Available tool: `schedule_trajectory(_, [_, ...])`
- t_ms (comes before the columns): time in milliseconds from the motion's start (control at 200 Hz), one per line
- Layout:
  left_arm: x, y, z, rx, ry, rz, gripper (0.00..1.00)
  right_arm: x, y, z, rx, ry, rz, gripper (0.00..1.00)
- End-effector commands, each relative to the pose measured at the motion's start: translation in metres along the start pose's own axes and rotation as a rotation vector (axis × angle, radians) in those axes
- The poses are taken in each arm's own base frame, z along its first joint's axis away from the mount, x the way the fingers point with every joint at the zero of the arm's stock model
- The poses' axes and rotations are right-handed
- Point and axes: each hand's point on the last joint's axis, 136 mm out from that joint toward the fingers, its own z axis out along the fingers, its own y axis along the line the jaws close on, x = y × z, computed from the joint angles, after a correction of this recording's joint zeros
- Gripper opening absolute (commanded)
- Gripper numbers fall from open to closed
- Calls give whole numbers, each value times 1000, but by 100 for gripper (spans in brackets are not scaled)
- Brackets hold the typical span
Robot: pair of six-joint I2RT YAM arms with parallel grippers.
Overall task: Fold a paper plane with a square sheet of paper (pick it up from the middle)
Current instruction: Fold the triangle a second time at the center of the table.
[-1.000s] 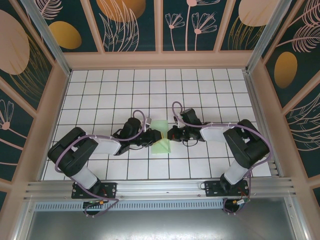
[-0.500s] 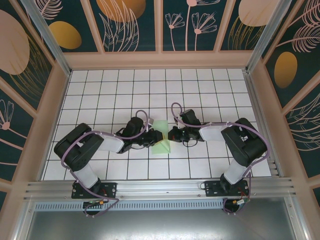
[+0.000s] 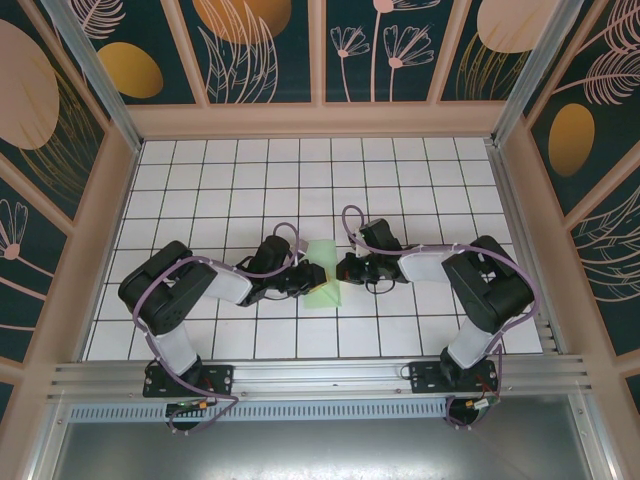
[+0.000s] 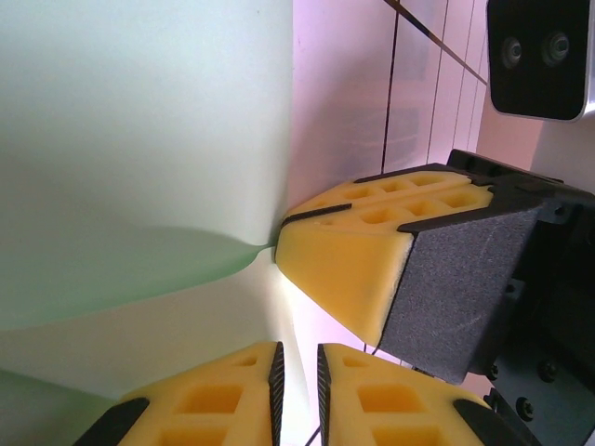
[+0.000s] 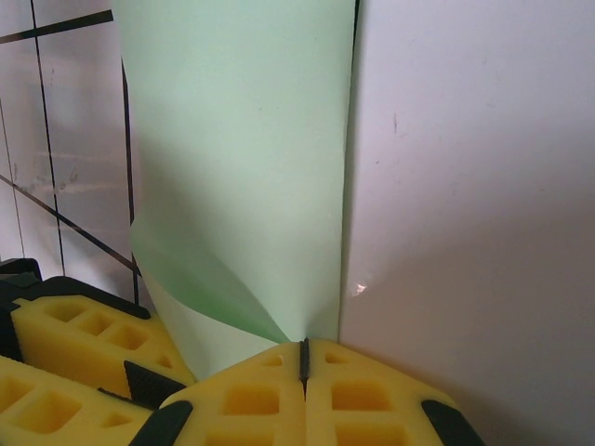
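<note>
Paper sheet (image 3: 325, 262) is pinched by right end effector (image 5: 303, 358).

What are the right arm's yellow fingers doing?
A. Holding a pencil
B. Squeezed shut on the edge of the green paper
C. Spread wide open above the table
B: in the right wrist view the right gripper has its yellow fingers pressed tight together, and the square sheet of paper rises straight out of the seam between them.
</note>
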Motion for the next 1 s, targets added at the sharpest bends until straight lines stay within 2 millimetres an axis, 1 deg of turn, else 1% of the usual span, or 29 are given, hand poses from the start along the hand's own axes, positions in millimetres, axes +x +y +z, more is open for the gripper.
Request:
schedule_trajectory(0, [0, -8, 5, 29, 12, 28, 20, -5, -5, 2, 26, -5, -14, 2])
schedule_trajectory(310, [0, -12, 3, 48, 8, 30, 21, -12, 1, 1, 9, -18, -33, 1])
schedule_trajectory(480, [-2, -23, -4, 70, -17, 50, 20, -14, 4, 1, 2, -24, -44, 1])
schedule_trajectory(560, [-2, -25, -7, 73, -24, 52, 20, -14, 3, 1, 5, -25, -49, 1])
schedule_trajectory(721, [0, -21, -5, 74, -14, 34, 20, -13, -1, 4, 13, -19, -43, 0])
schedule_trajectory(996, [2, -16, 0, 69, 1, 20, 20, -18, -3, 3, 25, -37, -43, 0])
